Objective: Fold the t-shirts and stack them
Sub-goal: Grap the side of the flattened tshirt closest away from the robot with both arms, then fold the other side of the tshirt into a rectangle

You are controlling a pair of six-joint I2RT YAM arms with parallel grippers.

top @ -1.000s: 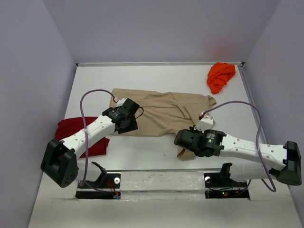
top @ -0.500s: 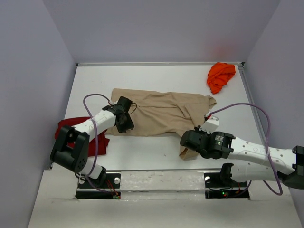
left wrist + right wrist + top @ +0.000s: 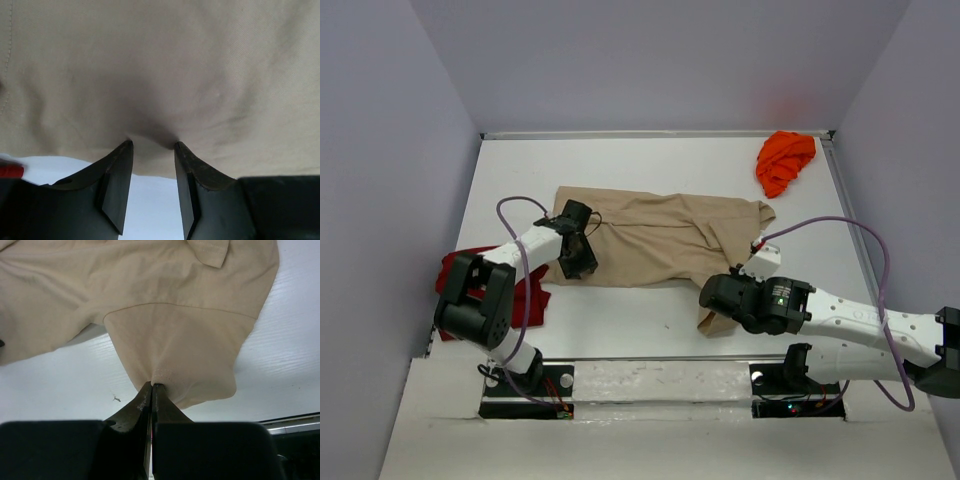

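White tabletop [image 3: 650, 160], large tan short-sleeved cloth shirt [image 3: 660, 235] spread mid-table, long axis 9-to-3: right gripper [image 3: 151, 385] clamped tight on its 5 o'clock sleeve [image 3: 175, 350], left gripper [image 3: 152, 144] part-spread on the 8 o'clock near edge, cloth puckering in the gap, shirt body toward 12 from both.

The left arm [image 3: 480, 300] hides much of the dark red shirt [image 3: 532, 298].
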